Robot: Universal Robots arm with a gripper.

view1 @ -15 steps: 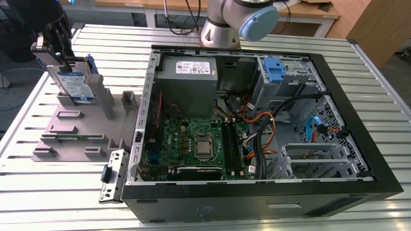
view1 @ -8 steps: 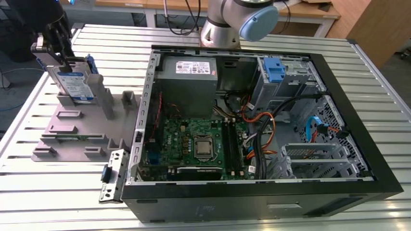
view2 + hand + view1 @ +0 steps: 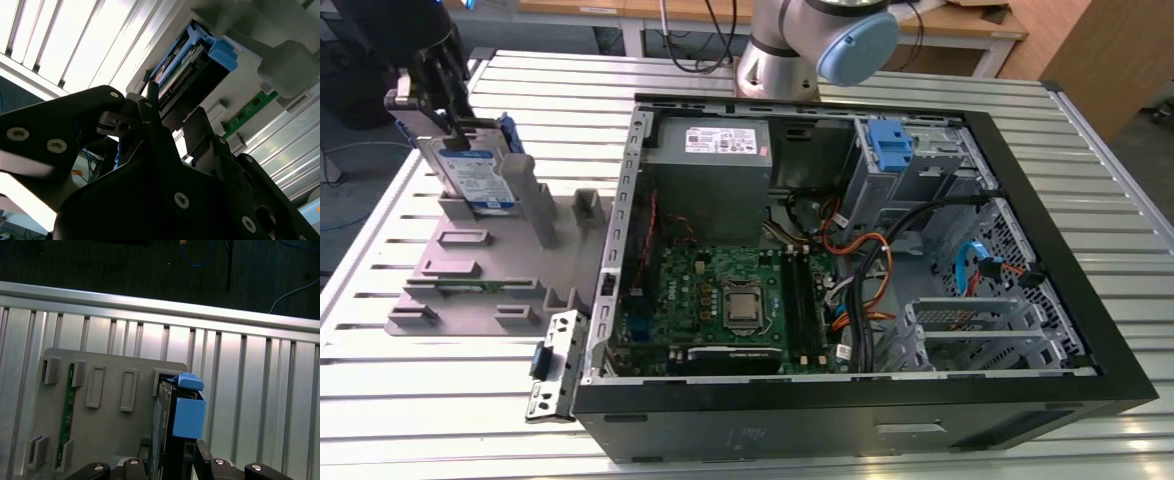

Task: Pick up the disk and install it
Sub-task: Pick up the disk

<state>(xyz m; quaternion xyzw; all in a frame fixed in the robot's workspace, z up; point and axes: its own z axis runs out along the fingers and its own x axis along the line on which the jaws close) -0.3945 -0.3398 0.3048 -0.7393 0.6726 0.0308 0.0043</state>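
Note:
The disk [image 3: 478,178] stands on edge in a slot of the grey holder plate [image 3: 467,265] at the exterior view's left, its white-and-blue label facing out. My gripper [image 3: 450,138] reaches down onto it from above, one finger on each side of its top end. In both wrist views the silver disk with its blue carrier frame [image 3: 188,415] [image 3: 176,75] runs between the black fingers [image 3: 146,450], which press against its sides. The gripper [image 3: 170,454] [image 3: 172,107] looks shut on the disk, whose lower end still sits in the holder.
An open computer case [image 3: 1047,250] lies at the exterior view's right, with a motherboard [image 3: 720,300], a grey power-supply box [image 3: 714,150], a blue clip [image 3: 890,145] at the drive bay and loose cables. A green memory stick [image 3: 66,410] lies in the holder. The slatted metal table [image 3: 440,400] surrounds everything.

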